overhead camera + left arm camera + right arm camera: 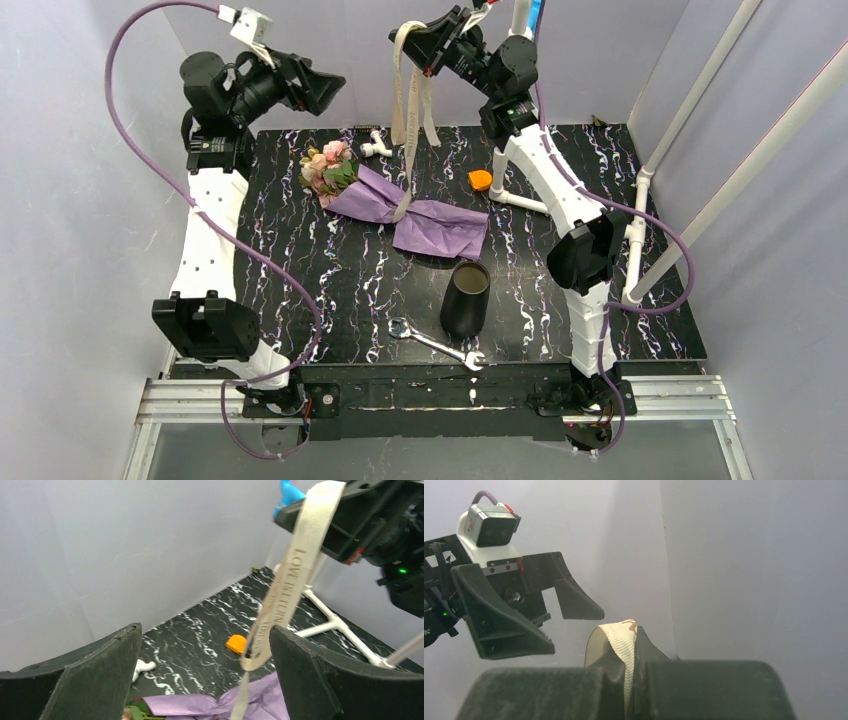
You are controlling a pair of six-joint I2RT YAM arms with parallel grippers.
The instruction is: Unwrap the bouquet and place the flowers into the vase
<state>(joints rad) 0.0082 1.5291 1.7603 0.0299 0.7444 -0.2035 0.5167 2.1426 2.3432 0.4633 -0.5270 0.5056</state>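
Status: unwrapping in progress. The right tool [412, 40] is clenched on the beige ribbon [408, 110], raised high above the surface [300, 270]. The ribbon hangs down to the bouquet [370, 195]; whether it is fully free of the purple wrap [440, 228] cannot be told. The left tool [325, 92] is released, jaws wide, holding nothing. The bouquet lies on the surface, flowers [328, 165] inside the wrap. The vase [466, 298] stands upright nearby, no flowers in it. Remaining: remove ribbon and wrap, transfer flowers

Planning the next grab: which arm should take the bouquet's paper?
Probably left. The left end effector is open, empty and nearer the bouquet; the right end effector is shut on the ribbon.
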